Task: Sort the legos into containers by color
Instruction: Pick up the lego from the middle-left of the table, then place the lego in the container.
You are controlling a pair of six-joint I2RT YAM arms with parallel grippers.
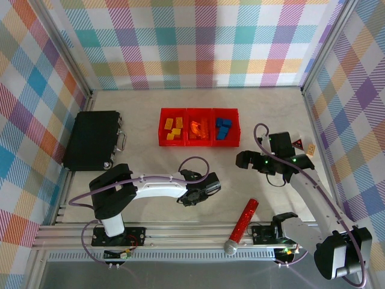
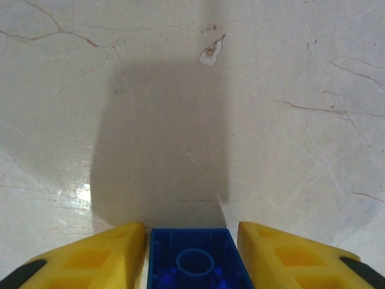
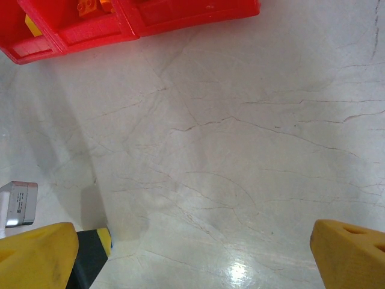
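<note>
Three joined red containers (image 1: 198, 143) stand at mid-table; yellow legos (image 1: 173, 128) lie in the left one, orange legos (image 1: 200, 128) in the middle and blue legos (image 1: 224, 127) in the right. My left gripper (image 1: 212, 188) is low over the table in front of them. In the left wrist view a blue lego (image 2: 192, 262) lies hollow side up between the yellow fingers (image 2: 102, 253) of the left gripper (image 2: 192, 232), a thin gap on each side. My right gripper (image 1: 243, 159) stands wide open over bare table (image 3: 195, 241), the containers' corner (image 3: 150, 21) ahead of it.
A large black case (image 1: 93, 139) sits at the left. A red glittery stick (image 1: 242, 226) lies near the front rail between the arm bases. A small tan block (image 1: 311, 148) and a dark triangular piece (image 1: 299, 142) rest by the right wall. Chequered walls enclose the table.
</note>
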